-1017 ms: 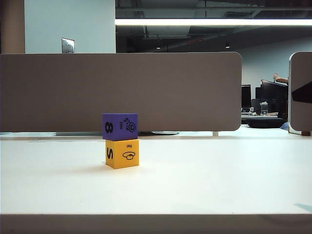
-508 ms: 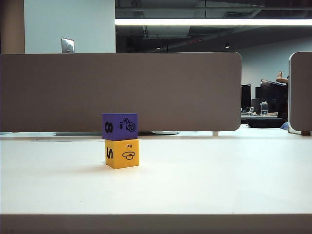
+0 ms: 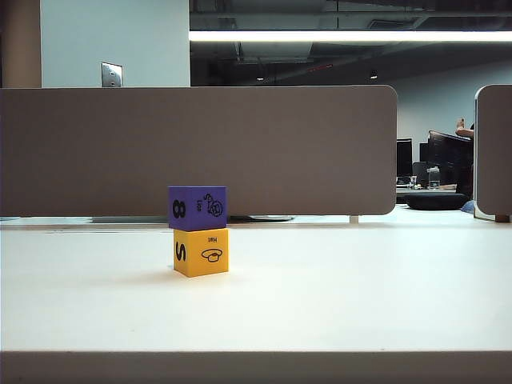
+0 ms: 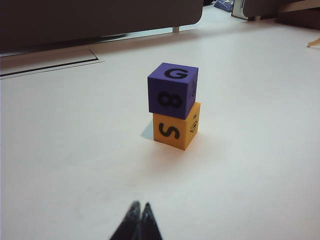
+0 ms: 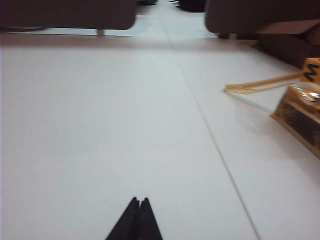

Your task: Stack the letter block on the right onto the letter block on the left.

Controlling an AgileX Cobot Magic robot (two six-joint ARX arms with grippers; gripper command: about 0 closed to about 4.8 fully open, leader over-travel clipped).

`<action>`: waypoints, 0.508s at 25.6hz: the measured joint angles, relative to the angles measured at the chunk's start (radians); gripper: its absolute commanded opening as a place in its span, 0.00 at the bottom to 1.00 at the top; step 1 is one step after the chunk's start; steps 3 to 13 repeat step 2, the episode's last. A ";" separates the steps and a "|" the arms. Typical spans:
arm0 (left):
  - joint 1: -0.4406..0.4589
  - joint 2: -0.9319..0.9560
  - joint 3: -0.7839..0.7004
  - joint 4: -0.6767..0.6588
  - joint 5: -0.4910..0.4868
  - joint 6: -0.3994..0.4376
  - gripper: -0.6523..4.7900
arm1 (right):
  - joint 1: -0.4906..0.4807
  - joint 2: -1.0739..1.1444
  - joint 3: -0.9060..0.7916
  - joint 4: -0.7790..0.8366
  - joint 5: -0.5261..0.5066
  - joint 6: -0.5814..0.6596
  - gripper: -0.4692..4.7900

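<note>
A purple letter block (image 3: 197,208) marked 8 rests squarely on a yellow letter block (image 3: 201,252) marked S, left of centre on the white table (image 3: 344,288). The left wrist view shows the same stack: purple block (image 4: 172,90) with a G on top, yellow block (image 4: 176,129) beneath. My left gripper (image 4: 139,206) is shut and empty, low over the table well short of the stack. My right gripper (image 5: 139,200) is shut and empty too, over bare table with a yellow letter block at the right edge of its view. Neither gripper appears in the exterior view.
A brown partition (image 3: 200,148) runs along the table's far edge. In the right wrist view a yellow packet (image 5: 299,116) and a thin wooden stick (image 5: 260,84) lie off to one side. A seam (image 5: 210,135) crosses the tabletop.
A dark arm tip at the far right edge of the exterior view has withdrawn out of sight. The two stacked blocks have not moved.
</note>
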 measured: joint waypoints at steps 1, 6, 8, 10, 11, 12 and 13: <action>0.000 0.000 0.000 0.000 0.000 0.000 0.11 | -0.004 0.000 0.000 0.000 0.000 0.000 0.08; 0.000 0.000 0.000 0.000 0.000 0.000 0.11 | -0.002 0.000 0.000 0.000 0.000 0.000 0.08; 0.000 0.000 0.000 0.000 0.000 0.000 0.11 | -0.002 0.000 0.000 0.000 0.000 0.000 0.08; 0.000 0.000 0.000 0.000 0.000 0.000 0.11 | -0.002 0.000 0.000 0.000 0.000 0.000 0.08; 0.000 0.000 0.000 0.000 0.000 0.000 0.11 | -0.002 0.000 0.000 0.000 0.000 0.000 0.08; 0.000 0.000 0.000 0.000 0.000 0.000 0.11 | -0.002 0.000 0.000 0.000 0.000 0.000 0.08; 0.000 0.000 0.000 0.000 0.000 0.000 0.11 | -0.002 0.000 0.000 0.000 0.000 0.000 0.08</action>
